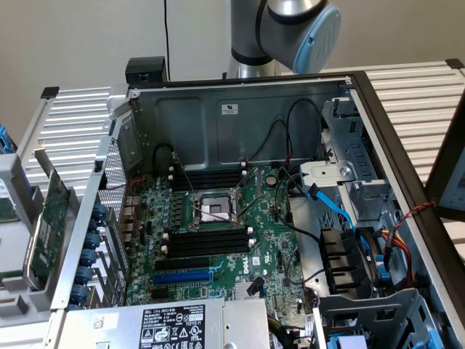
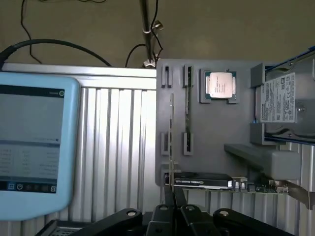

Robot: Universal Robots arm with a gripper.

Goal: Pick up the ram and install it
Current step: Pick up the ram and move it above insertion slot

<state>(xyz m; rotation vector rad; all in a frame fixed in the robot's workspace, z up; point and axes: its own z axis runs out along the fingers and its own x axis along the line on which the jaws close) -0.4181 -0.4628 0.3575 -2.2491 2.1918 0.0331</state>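
Gripper [image 2: 174, 194] jaws closed on a ram stick, near another long, thin green ram stick [image 2: 187, 108] standing edgewise in a grey tray [image 2: 216, 130].

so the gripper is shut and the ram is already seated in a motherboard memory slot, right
Not quite. The ram is not in a motherboard slot: the wrist view shows it held in the gripper, over the grey holder, beside the processor chip. The gripper is shut, as you say.
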